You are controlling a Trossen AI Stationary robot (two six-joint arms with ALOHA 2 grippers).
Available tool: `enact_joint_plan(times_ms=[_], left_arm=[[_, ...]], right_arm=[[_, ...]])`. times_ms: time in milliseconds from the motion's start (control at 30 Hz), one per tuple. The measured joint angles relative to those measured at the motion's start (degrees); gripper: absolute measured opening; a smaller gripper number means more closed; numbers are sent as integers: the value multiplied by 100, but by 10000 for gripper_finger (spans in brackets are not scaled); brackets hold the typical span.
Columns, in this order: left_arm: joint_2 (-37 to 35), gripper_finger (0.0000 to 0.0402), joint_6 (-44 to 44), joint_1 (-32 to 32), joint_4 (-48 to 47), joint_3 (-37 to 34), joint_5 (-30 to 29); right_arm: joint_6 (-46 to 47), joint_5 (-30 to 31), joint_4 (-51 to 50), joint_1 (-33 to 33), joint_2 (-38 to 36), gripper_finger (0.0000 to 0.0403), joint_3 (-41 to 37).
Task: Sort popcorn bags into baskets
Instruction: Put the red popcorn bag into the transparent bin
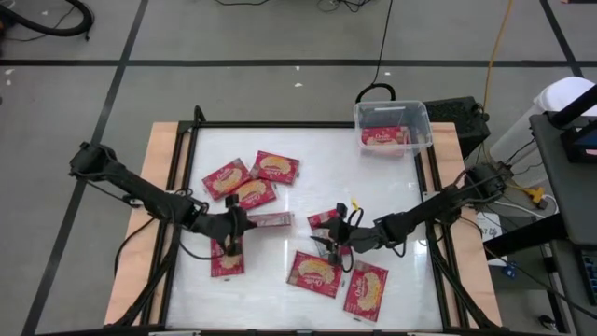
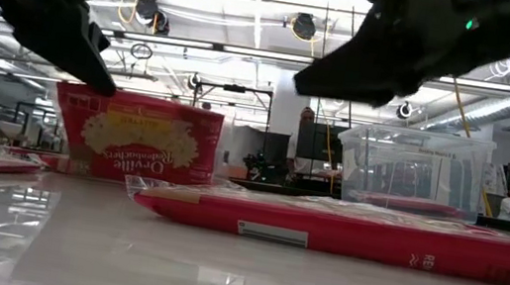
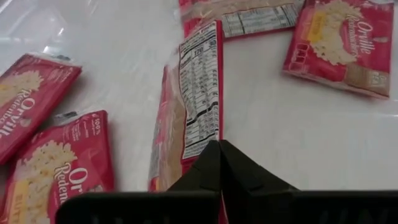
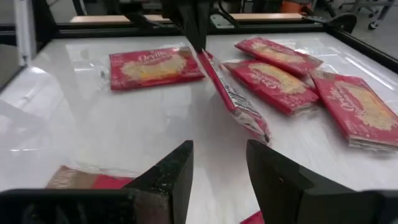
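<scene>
— Two arms over the counter (image 1: 308,154). Where is the left gripper (image 1: 244,221)?

— Left of the middle, low over the white surface. Its jaws are clamped together on the end of a popcorn bag (image 1: 270,220), which stands on its long edge. The left wrist view shows the nutrition panel (image 3: 198,93) of that bag (image 3: 189,118) running away from the closed fingertips.

— And the right gripper (image 1: 336,237)?

— Right of centre, facing the left one. Its jaws stand apart, and the right wrist view shows bare counter between the two dark fingers (image 4: 168,177). Nothing is held there. A small bag (image 1: 324,218) lies just beside it, and two more lie nearer the front edge (image 1: 314,273) (image 1: 366,289).

— Where are the other packets?

— Three lie in a loose cluster toward the back left (image 1: 227,177) (image 1: 276,167) (image 1: 253,194), overlapping or touching. One more lies below the left gripper (image 1: 227,259).

— And the basket?

— The clear bin (image 1: 422,117) sits at the far right corner of the counter, well apart from both grippers. It holds red packets (image 1: 385,136); how many, I cannot tell. In the low view it stands behind a bag lying flat in the foreground (image 2: 342,233).
</scene>
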Motion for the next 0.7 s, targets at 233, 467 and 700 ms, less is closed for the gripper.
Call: enact_joint_plan(times_ms=[233, 467, 700], left_arm=[[-1, 1, 74, 242, 44, 0, 232], [-2, 1, 195, 368, 49, 0, 347], [0, 1, 216, 419, 32, 0, 348]], right_arm=[[-305, 5, 294, -353, 851, 144, 691], [-1011, -24, -1285, -625, 1624, 144, 2650], [-1025, -485, -2386, -966, 2370, 144, 3814]])
